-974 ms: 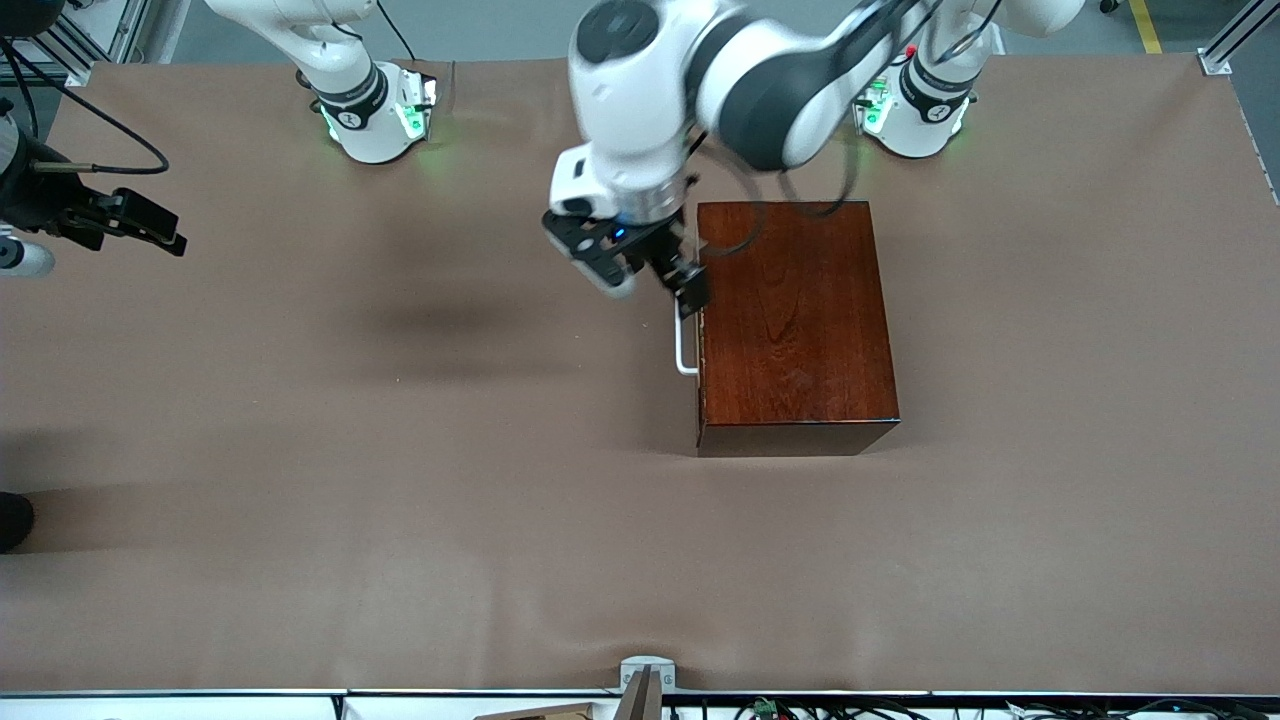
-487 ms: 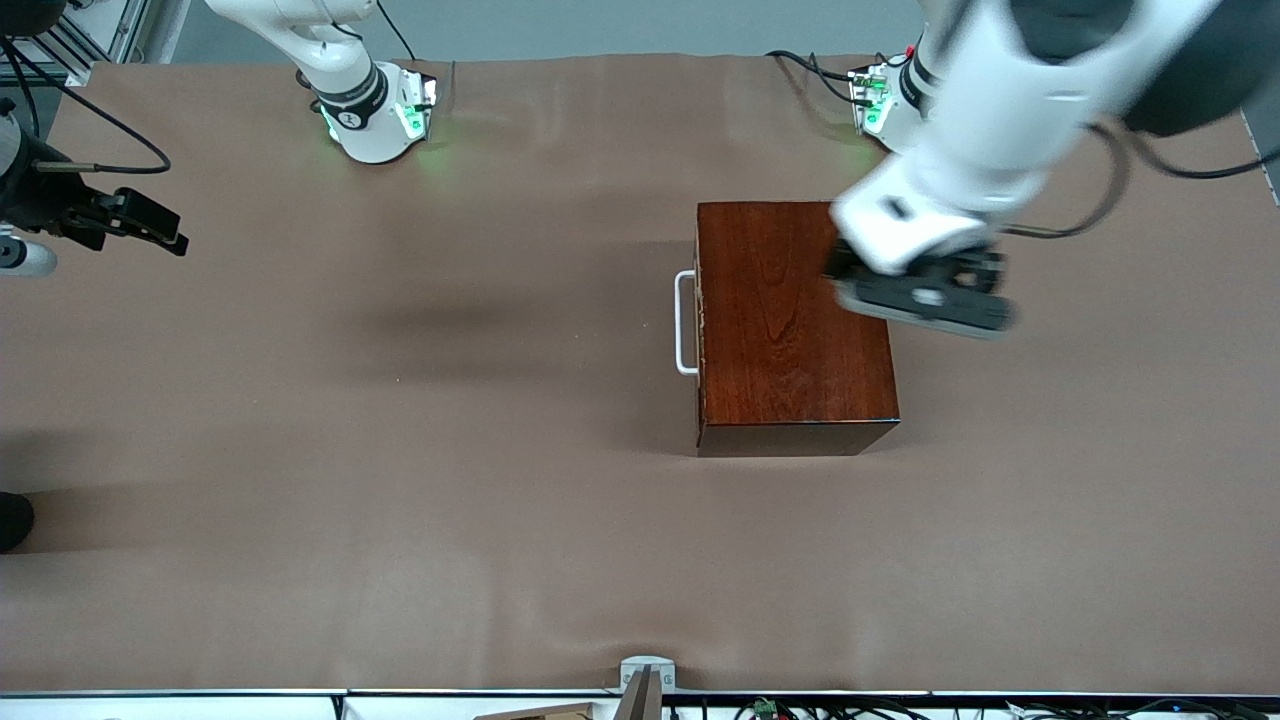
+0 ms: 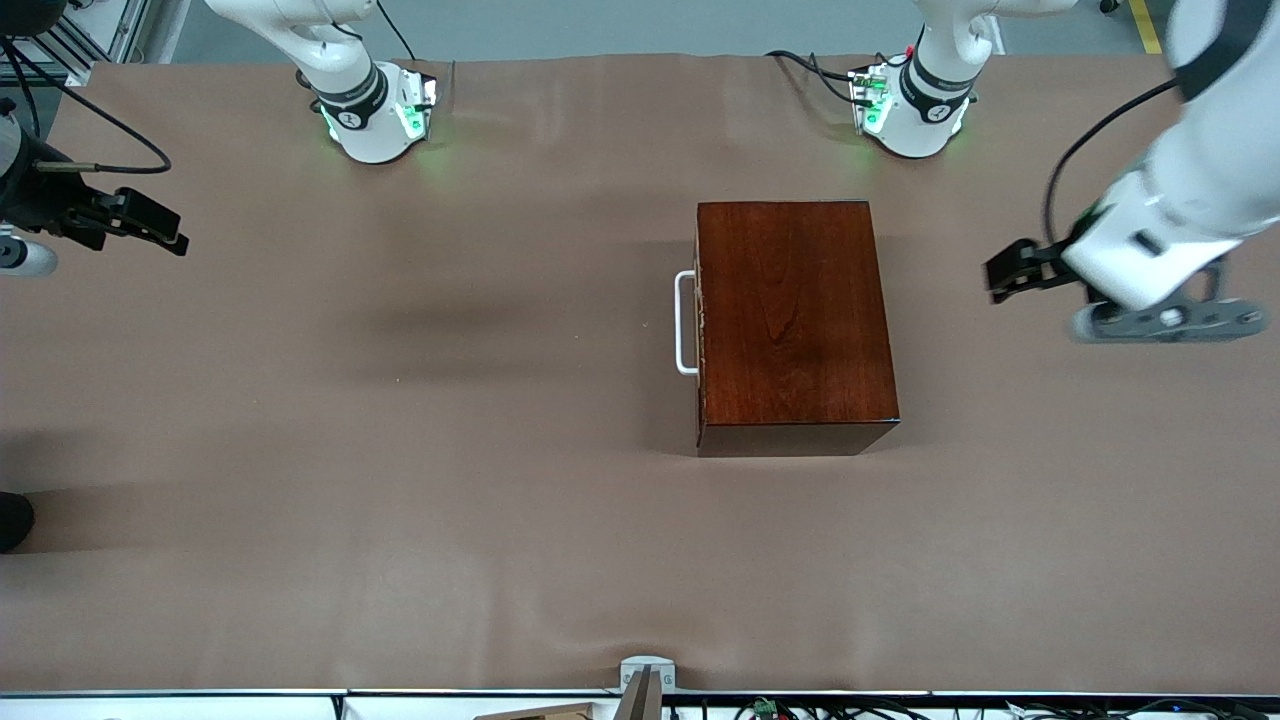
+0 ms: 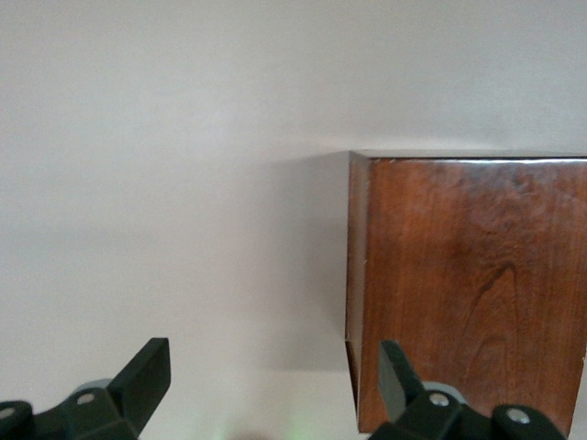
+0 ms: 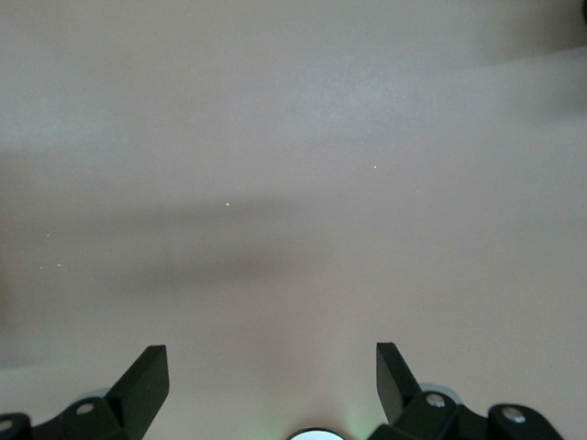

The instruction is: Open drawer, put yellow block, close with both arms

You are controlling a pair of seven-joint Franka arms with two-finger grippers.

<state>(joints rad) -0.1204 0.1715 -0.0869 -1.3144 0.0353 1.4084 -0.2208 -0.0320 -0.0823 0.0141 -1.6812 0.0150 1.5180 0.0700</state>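
The dark mahogany box (image 3: 795,320) stands mid-table. Its drawer is shut, and only the white U-shaped handle (image 3: 685,322) shows, on the side facing the right arm's end. No yellow block is in view. My left gripper (image 3: 1005,272) is open and empty, up in the air over bare table beside the box, toward the left arm's end. In the left wrist view the box (image 4: 468,284) lies just past my open left gripper (image 4: 272,362). My right gripper (image 3: 165,235) is open and empty and waits at the right arm's end; its wrist view (image 5: 272,367) shows only bare cloth.
A brown cloth (image 3: 400,450) covers the whole table. The two green-lit arm bases (image 3: 375,110) (image 3: 910,100) stand along the edge farthest from the front camera. A small metal bracket (image 3: 645,680) sits at the nearest edge.
My left arm has swung away from the drawer handle, across the top of the box, to the left arm's end of the table. The drawer stays shut. The right arm has not moved.
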